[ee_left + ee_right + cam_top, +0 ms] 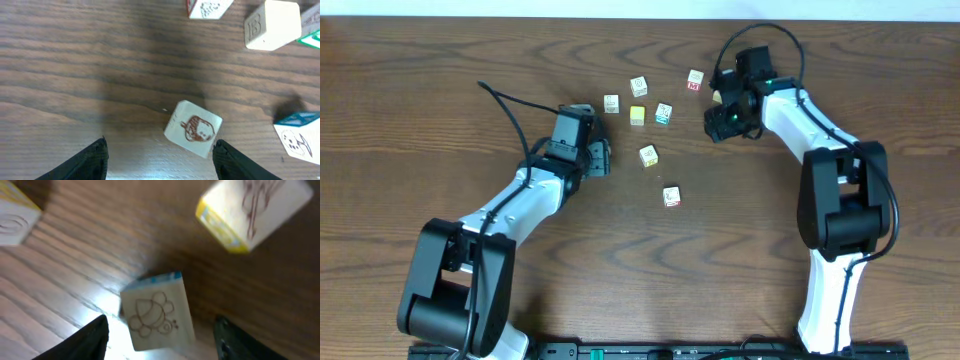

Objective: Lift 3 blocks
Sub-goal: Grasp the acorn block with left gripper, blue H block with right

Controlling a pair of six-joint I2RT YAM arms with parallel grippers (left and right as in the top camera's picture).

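A cream block (pixel 193 128) with a red-brown acorn drawing lies tilted on the wood. It sits below my left gripper's (pixel 161 145) open fingers, nearer the right one, with a wide gap to the left one. From overhead two red-edged blocks show, one at the back (pixel 695 80) and one nearer the front (pixel 671 196). My left gripper (pixel 602 158) is left of the cluster. My right gripper (pixel 718 122) is to its right. The right gripper (pixel 161 325) stands open around a blue-edged cube (pixel 157 312) with a bee drawing, with gaps on both sides.
A plain yellow cube (pixel 637 116) and a teal-marked cube (pixel 663 113) lie mid-cluster, with cream cubes (pixel 611 103) (pixel 639 87) (pixel 648 155) around them. A yellow-edged cube (pixel 250 210) lies beyond the bee cube. A pale lettered cube (pixel 270 25) lies ahead of the left fingers.
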